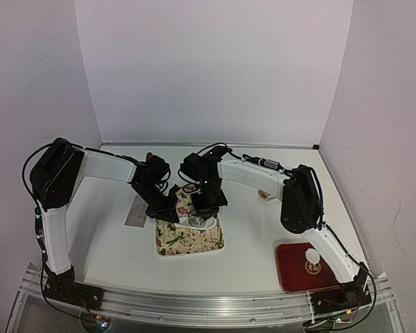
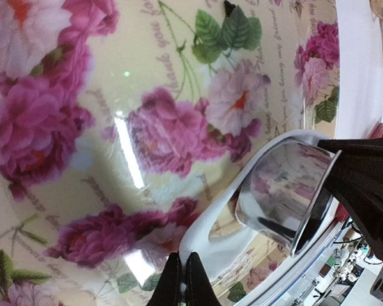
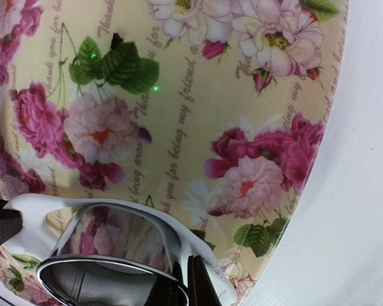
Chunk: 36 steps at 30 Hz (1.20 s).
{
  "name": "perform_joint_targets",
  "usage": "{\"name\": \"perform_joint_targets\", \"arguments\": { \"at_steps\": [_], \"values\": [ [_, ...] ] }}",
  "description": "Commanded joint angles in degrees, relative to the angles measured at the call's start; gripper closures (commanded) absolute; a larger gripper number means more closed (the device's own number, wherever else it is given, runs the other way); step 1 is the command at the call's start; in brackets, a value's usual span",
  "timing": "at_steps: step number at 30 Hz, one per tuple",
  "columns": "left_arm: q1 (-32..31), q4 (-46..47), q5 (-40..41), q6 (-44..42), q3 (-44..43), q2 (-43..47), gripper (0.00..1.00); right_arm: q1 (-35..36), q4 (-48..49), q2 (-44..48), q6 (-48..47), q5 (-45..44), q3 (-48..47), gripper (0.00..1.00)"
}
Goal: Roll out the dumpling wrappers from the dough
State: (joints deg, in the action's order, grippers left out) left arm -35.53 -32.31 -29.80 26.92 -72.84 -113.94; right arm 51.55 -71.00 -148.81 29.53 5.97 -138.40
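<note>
1. White walls close in a white counter (image 1: 263, 229) on three sides, and I see the scene from above and behind the two arm bases.
2. Both arms lean inward over the middle: the left arm (image 1: 100, 166) from its corner, the right arm (image 1: 301, 201) from the other.
3. A floral mat (image 1: 187, 243), cream with pink roses and script, lies flat at the centre beneath both wrists.
4. A red tray (image 1: 288, 274) sits near the right arm's base, well apart from the mat.
5. A grey rectangle (image 1: 136, 211) lies on the counter just left of the mat.
6. An irregular white dough sheet (image 2: 207, 239) rests on the mat, wrapped around the foot of a metal ring cutter (image 2: 277, 191).
7. The right end effector (image 3: 185, 264) is clamped narrow on the ring cutter's rim.
8. The left end effector (image 2: 183, 258) has its fingers pressed together at the dough sheet's edge; I cannot tell whether any dough is pinched.
9. One dumpling wrapper (image 1: 312, 256), a small round white disc, lies on the red tray.
10. A small wooden piece (image 1: 265, 195) lies on the counter right of the mat.
</note>
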Motion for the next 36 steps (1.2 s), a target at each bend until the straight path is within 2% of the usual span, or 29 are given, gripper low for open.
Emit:
{"name": "perform_joint_targets", "arguments": {
  "at_steps": [1, 24, 33, 36],
  "values": [
    [0.9, -0.2, 1.4, 0.6, 3.2, 5.6, 1.0, -0.2, -7.6, -7.8, 0.7, -4.6, 5.0, 1.0],
    [0.9, -2.4, 0.9, -0.8, 14.5, 17.9, 1.0, -0.2, -7.8, -9.0, -0.3, -5.9, 4.1, 1.0],
    [0.8, 1.5, -9.2, -4.0, 16.0, 19.6, 0.99, -0.3, -7.0, -7.8, -1.3, -3.9, 1.5, 0.99],
    [0.7, 2.3, -12.1, -4.7, 15.0, 18.2, 0.97, -0.3, -5.4, -6.4, -1.5, -1.5, 1.1, 0.92]
  ]
}}
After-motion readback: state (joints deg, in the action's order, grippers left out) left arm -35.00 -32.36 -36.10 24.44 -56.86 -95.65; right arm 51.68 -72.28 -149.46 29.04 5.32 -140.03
